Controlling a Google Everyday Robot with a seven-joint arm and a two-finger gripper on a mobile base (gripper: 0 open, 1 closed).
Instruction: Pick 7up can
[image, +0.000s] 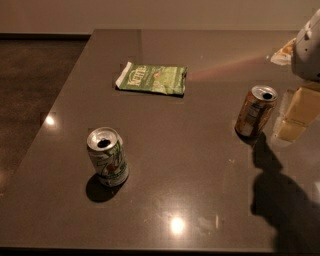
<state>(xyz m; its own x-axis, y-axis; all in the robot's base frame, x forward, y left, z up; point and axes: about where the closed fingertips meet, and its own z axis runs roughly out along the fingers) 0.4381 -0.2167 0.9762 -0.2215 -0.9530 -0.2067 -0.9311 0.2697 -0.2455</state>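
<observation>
The 7up can (108, 157), white and green with a silver opened top, stands upright on the dark table (180, 165) at the front left. My gripper (295, 117) is at the far right edge of the view, beside the orange-brown can (255, 112) and well to the right of the 7up can. It touches neither can. Part of the arm's white housing (308, 47) shows above the gripper.
A green chip bag (152, 78) lies flat at the table's back centre. The orange-brown can stands upright at the right. The table's left edge drops to a dark floor (35, 85). The arm's shadow falls on the front right of the table.
</observation>
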